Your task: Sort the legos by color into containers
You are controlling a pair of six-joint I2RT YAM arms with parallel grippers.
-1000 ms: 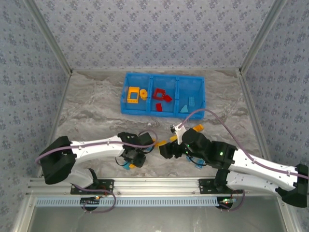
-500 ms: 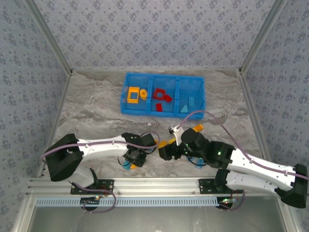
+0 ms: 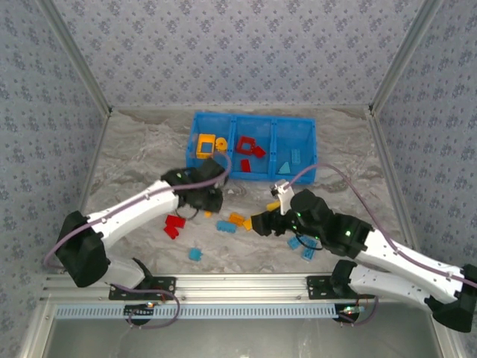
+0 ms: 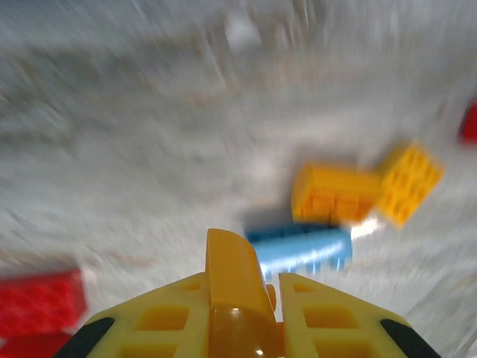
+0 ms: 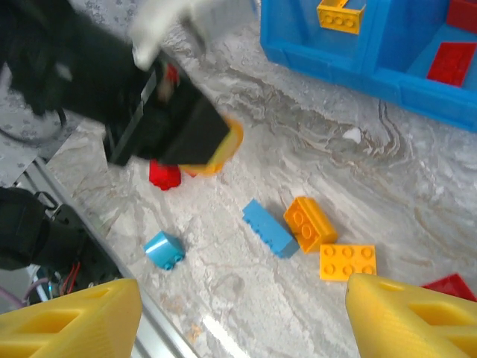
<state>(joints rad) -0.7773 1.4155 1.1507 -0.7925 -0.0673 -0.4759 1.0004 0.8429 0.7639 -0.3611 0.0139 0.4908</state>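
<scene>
Left hand [image 4: 244, 289] clamps a small orange-yellow plastic brick [image 4: 227, 257]; right hand [image 5: 240, 291], spread wide and empty, hangs above a light blue studded brick [image 5: 268, 227] on the marbled tabletop [image 5: 417, 186].

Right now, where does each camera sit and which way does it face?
Top external: above and behind, facing down on table, blue bin, both arms.
Left wrist: on left arm, facing down; left tool grips an orange brick.
Right wrist: on right arm, facing down and left across the table toward the left arm; open right tool shows.
Both wrist views share the light blue brick.
</scene>
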